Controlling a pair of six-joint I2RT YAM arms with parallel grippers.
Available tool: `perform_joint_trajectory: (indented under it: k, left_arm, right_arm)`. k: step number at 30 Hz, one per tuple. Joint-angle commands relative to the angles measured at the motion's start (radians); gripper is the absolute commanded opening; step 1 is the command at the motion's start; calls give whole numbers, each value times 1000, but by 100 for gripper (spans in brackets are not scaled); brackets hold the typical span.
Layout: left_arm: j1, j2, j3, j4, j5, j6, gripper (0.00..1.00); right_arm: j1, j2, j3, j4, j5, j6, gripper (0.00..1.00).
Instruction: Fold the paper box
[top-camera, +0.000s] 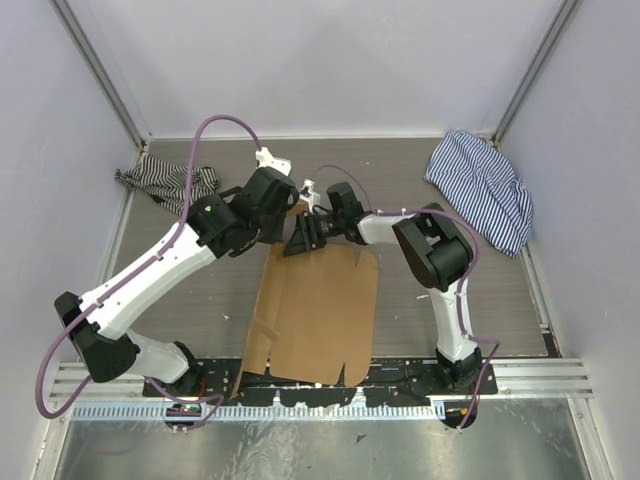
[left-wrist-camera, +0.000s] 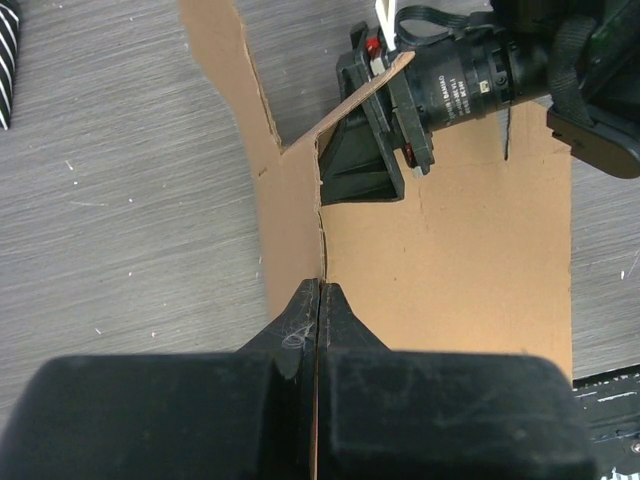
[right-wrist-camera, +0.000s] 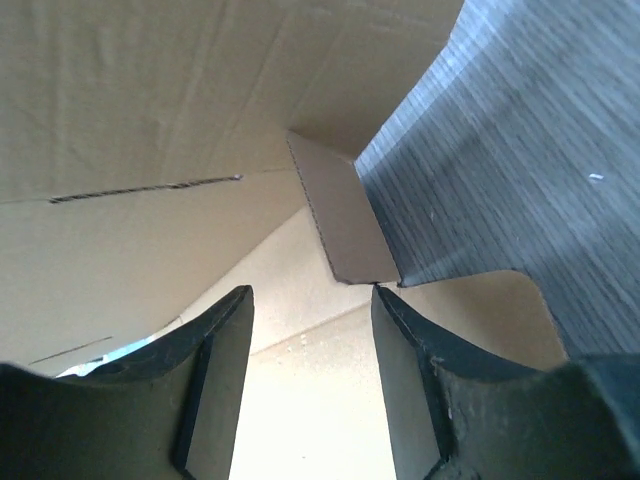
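Observation:
The paper box (top-camera: 320, 310) is a brown cardboard sheet lying mostly flat in the middle of the table, with its far flaps raised. My left gripper (top-camera: 288, 213) is at the sheet's far left corner. In the left wrist view it (left-wrist-camera: 320, 285) is shut on a thin upright flap of the paper box (left-wrist-camera: 450, 250). My right gripper (top-camera: 300, 241) is just beside it at the far edge, open. In the right wrist view its jaws (right-wrist-camera: 312, 295) stand apart with cardboard (right-wrist-camera: 150, 110) around them and a small tab (right-wrist-camera: 345, 225) near the right fingertip (right-wrist-camera: 395, 320).
A striped cloth (top-camera: 165, 180) lies at the back left and shows in the left wrist view (left-wrist-camera: 8, 60). A larger striped cloth (top-camera: 482, 190) lies at the back right. A metal rail (top-camera: 530, 378) runs along the near edge. White walls enclose the table.

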Motion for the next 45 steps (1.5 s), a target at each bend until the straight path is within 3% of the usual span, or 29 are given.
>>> perform_joint_trajectory:
  k: [1, 19, 35, 42, 45]
  left_arm:
    - [11, -26, -33, 27, -1, -19, 0]
    - [38, -76, -83, 29, 17, -16, 0]
    - [39, -96, -71, 43, 54, -10, 0]
    - [38, -92, -64, 46, 60, -4, 0]
    - [39, -82, -56, 49, 64, 1, 0]
  right_arm:
    - [8, -77, -12, 187, 36, 109, 56]
    - [-5, 50, 141, 199, 109, 198, 54]
    - [-20, 54, 175, -70, 295, 53, 55]
    - [-31, 65, 167, -9, 167, 49, 56]
    - [-24, 60, 169, -11, 141, 34, 50]
